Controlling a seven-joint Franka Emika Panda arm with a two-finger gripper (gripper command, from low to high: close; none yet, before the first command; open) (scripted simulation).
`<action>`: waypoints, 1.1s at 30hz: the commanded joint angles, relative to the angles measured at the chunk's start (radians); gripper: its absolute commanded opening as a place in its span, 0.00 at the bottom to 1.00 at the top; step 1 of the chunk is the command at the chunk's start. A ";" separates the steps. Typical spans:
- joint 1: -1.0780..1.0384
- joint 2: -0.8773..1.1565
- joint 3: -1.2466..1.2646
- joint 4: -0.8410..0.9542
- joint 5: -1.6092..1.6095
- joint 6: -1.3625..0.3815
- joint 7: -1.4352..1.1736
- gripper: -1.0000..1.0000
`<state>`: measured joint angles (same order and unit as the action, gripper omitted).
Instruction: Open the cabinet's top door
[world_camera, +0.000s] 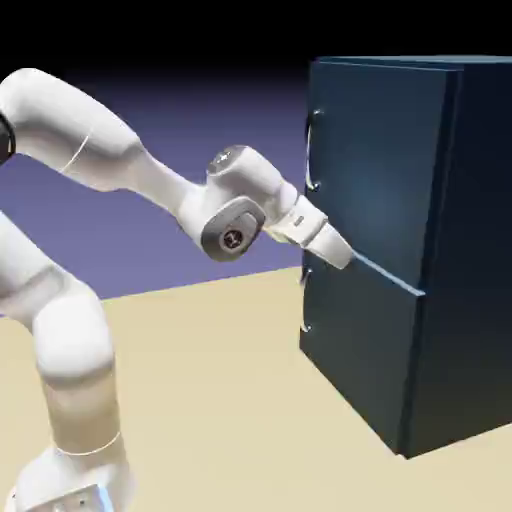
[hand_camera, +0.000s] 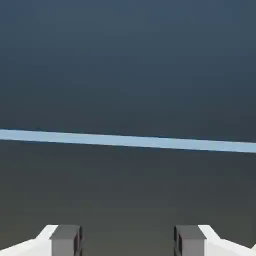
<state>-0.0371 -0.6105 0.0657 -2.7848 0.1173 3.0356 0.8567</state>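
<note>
Ext. view: my arm (world_camera: 85, 130) comes in from the left, w/ the gripper (world_camera: 335, 250) angled down & to the right, at the front of the dark blue cabinet (world_camera: 360, 350). It's near the seam betw. the top door (world_camera: 380, 160) and the bottom door (world_camera: 355, 340); can't tell if it's touching. Top door is the upper, larger panel, on the pic's right side, and looks shut. Its curved metal handle (world_camera: 312, 150) is upright at the door's left edge, up & left of my gripper, apart from it. The lower handle (world_camera: 306, 300) is on the bottom door's left edge, below & left of the gripper. Cabinet stands on the tan surface (world_camera: 200, 400).

Hand view: fingers (hand_camera: 65, 241) are open, wide apart, nothing betw. them. Dark blue panels fill the rest, w/ a pale blue strip (hand_camera: 128, 141) running across, tilted slightly.
</note>
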 joint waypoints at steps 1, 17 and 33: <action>-0.018 -0.015 0.024 0.009 0.044 -0.001 0.043 0.50; -0.309 -0.255 0.414 0.159 0.740 -0.009 0.729 0.50; -0.600 -0.496 0.804 0.308 1.435 -0.017 1.415 0.50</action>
<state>-0.6374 -1.1064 0.8696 -2.4771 1.5527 3.0188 2.2715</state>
